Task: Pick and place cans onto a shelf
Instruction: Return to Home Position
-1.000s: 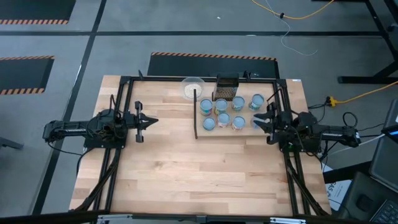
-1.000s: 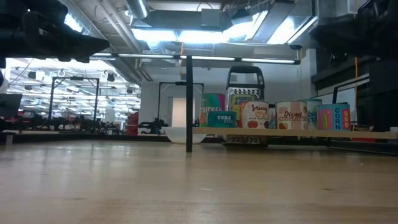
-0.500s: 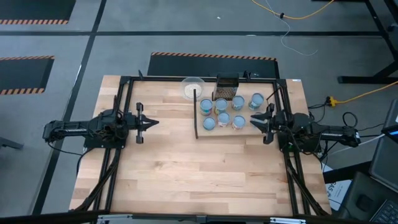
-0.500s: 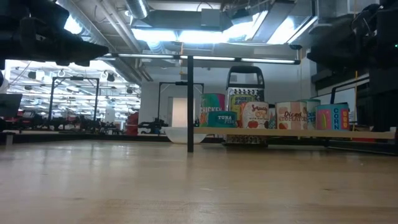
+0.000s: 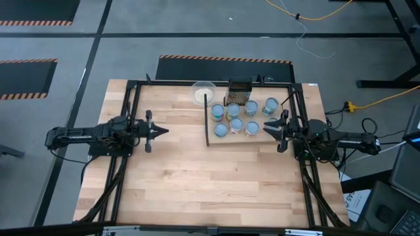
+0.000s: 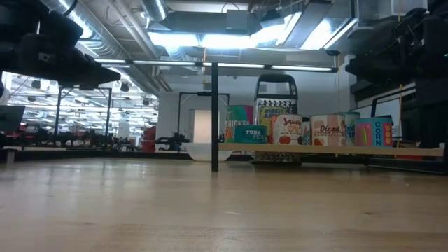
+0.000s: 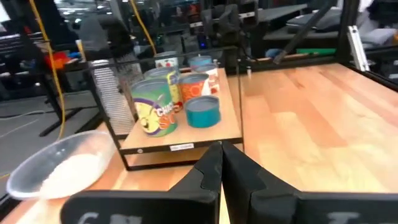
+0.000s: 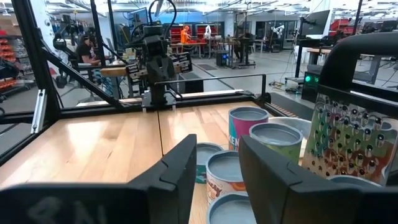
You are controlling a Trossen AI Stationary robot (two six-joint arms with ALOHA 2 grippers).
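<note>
Several short cans with pale blue tops stand upright on the pale shelf board, which has a black bar along its left end. In the low view the cans stand in a row on the raised board. My right gripper is open and empty at the shelf's right end, its fingers pointing over the cans. My left gripper is shut and empty over the table left of the shelf, pointing at it.
A whitish bowl and a dark grater stand at the far edge behind the shelf. A black frame runs along the table's edges. Bare tabletop lies toward the near edge.
My right gripper has gone down, over the shelf's right end. My left gripper has gone down. The cans have kept still.
</note>
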